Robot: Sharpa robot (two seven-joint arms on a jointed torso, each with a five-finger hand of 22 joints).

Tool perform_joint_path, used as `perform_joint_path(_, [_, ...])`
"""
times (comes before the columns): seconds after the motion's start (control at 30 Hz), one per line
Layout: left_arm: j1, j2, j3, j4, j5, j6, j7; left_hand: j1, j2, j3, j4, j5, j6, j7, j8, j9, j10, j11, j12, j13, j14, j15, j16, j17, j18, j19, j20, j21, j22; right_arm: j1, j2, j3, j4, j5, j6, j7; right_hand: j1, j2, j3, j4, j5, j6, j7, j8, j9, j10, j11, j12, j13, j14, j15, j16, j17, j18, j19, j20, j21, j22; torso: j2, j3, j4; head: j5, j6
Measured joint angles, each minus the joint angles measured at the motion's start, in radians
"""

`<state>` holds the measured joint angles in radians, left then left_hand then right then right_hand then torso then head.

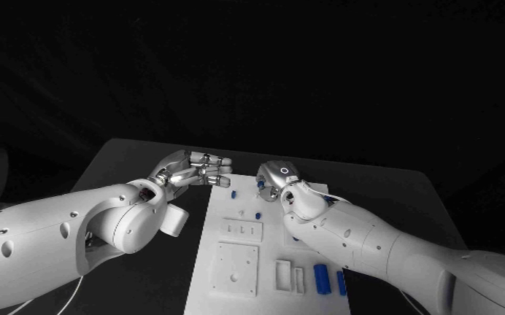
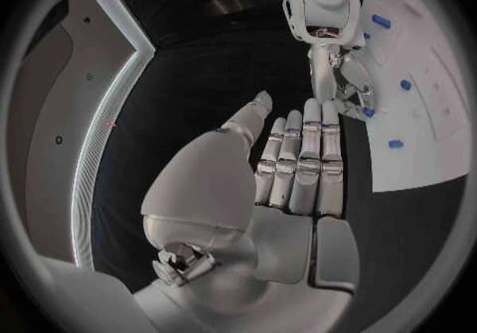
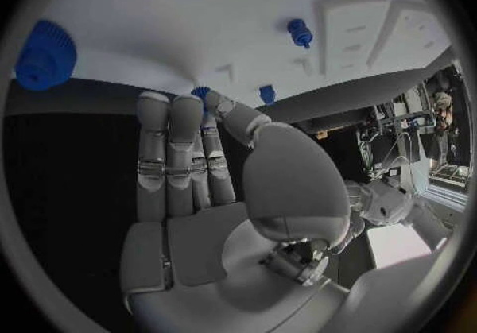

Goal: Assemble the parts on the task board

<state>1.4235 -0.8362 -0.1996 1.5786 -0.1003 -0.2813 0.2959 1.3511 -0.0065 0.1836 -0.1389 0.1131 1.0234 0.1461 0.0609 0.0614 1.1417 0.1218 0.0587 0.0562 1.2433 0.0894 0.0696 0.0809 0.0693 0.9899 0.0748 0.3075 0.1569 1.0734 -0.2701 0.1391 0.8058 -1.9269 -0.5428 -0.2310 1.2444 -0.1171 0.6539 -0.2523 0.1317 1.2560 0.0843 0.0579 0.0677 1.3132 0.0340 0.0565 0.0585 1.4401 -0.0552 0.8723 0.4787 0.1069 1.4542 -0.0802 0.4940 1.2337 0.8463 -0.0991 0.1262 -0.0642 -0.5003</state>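
The white task board (image 1: 237,286) lies down the middle of the table. My right hand (image 1: 276,179) reaches over its far end, and its thumb and a fingertip pinch a small blue part (image 3: 202,93) at the board's surface; the same part (image 2: 368,112) shows at that hand's fingertips (image 2: 350,102) in the left wrist view. My left hand (image 1: 195,169) hovers beside the board's far left corner. Its fingers (image 2: 303,154) are stretched out, the thumb is apart, and nothing is in it. Other blue parts (image 1: 233,194) (image 1: 259,214) lie on the board's far half.
Two long blue pieces (image 1: 321,278) (image 1: 341,282) lie at the board's near right. A blue gear (image 3: 44,55) and a blue peg (image 3: 299,31) sit on the board by my right hand. Raised white blocks (image 1: 235,264) stand on the near half. Black table (image 1: 137,162) surrounds the board.
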Motion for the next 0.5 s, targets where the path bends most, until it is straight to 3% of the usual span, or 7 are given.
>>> perform_joint_path(0.5, [0.005, 0.006, 0.000, -0.001, -0.002, 0.001, -0.002, 0.000, 0.000, -0.003, -0.003, 0.000, 0.000, 0.000, 0.000, 0.000, 0.000, 0.000, 0.000, 0.000, 0.000, 0.000, 0.000, 0.000, 0.000, 0.000, 0.000, 0.000, -0.002, 0.002, 0.019, -0.005, -0.032, -0.002, -0.005, 0.000, 0.001, 0.001, 0.003, 0.003, 0.000, -0.003, 0.000, 0.002, -0.001, 0.000, 0.000, -0.004, 0.000, 0.000, 0.000, -0.008, 0.000, 0.000, 0.000, 0.000, -0.031, 0.013, 0.000, -0.0019, -0.0031, 0.004, -0.001])
